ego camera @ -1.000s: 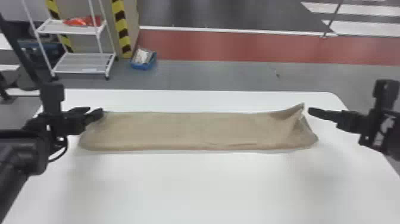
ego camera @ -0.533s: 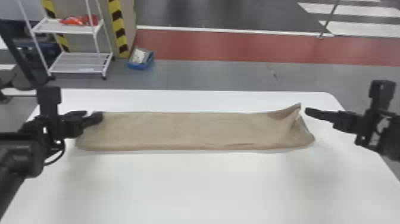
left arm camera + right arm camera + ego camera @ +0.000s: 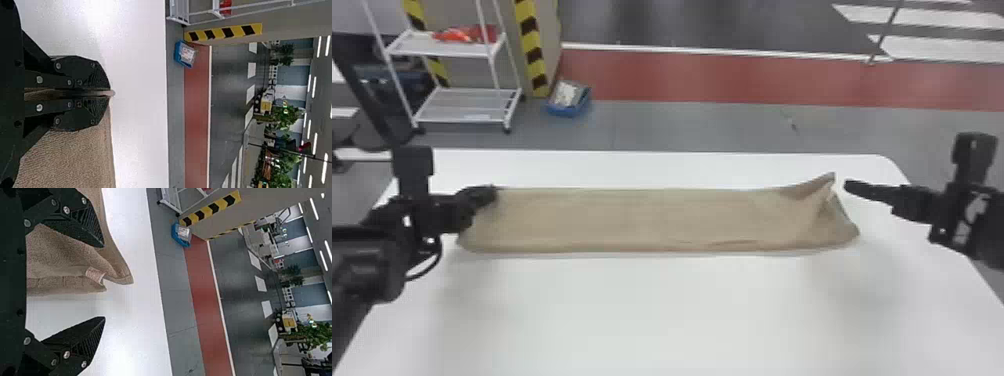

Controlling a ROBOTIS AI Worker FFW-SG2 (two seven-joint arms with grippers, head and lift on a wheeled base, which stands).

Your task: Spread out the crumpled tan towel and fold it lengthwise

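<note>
The tan towel (image 3: 652,220) lies as a long flat strip across the white table, its far right corner raised in a peak. At its left end, my left gripper (image 3: 493,192) is over the far corner. In the left wrist view my left gripper (image 3: 111,93) is shut on the towel (image 3: 74,156), a thin edge of cloth between its fingers. Beside the raised corner at the right stands my right gripper (image 3: 849,186). The right wrist view has my right gripper (image 3: 105,282) wide open, with the towel's corner (image 3: 117,272) and a small label between its spread fingers, ungripped.
The white table (image 3: 662,310) extends in front of the towel. Beyond its far edge, on the floor, are a white wire shelf (image 3: 464,105) and a blue bin (image 3: 569,100), with a yellow-and-black striped post (image 3: 532,50) near them.
My left gripper, with its fingers apart a second ago, has shut on the towel's far left corner. The towel keeps its shape, and the right gripper stays about where it was.
</note>
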